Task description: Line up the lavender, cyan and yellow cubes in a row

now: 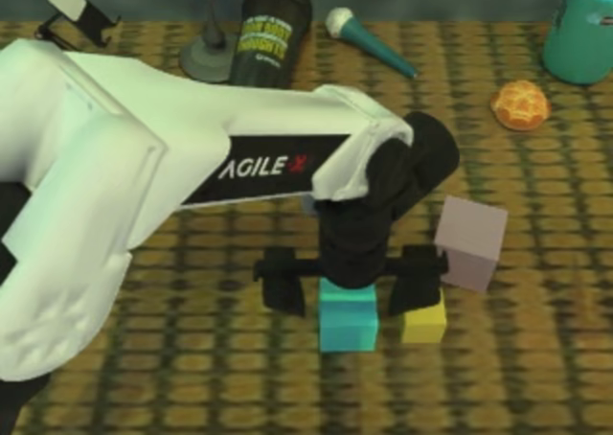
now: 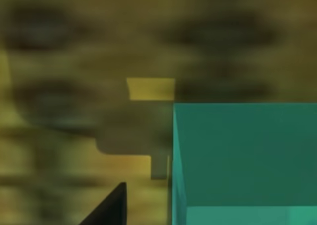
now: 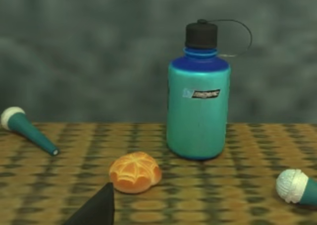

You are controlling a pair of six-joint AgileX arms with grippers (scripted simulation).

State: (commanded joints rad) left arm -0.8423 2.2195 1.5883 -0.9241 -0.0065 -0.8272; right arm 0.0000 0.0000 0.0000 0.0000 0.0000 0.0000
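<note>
My left gripper [image 1: 347,301] is open and hangs over the cyan cube [image 1: 348,322], one finger on each side with a gap to the cube. The small yellow cube [image 1: 424,322] sits just right of the cyan one, in line with it. The larger lavender cube [image 1: 470,243] stands behind and right of the yellow cube, close to it. In the left wrist view the cyan cube [image 2: 247,155] fills the near side, one dark finger [image 2: 111,207] stands apart from it, and a small sunlit patch of the mat lies beyond. My right arm is parked out of the top view, one finger [image 3: 99,210] showing.
Along the back edge stand a black bottle [image 1: 273,28], a grey stand base [image 1: 206,57], a teal microphone [image 1: 369,37] and a teal bottle [image 1: 584,28]. An orange bun [image 1: 520,104] lies at the right. The left arm's white links cover the left of the table.
</note>
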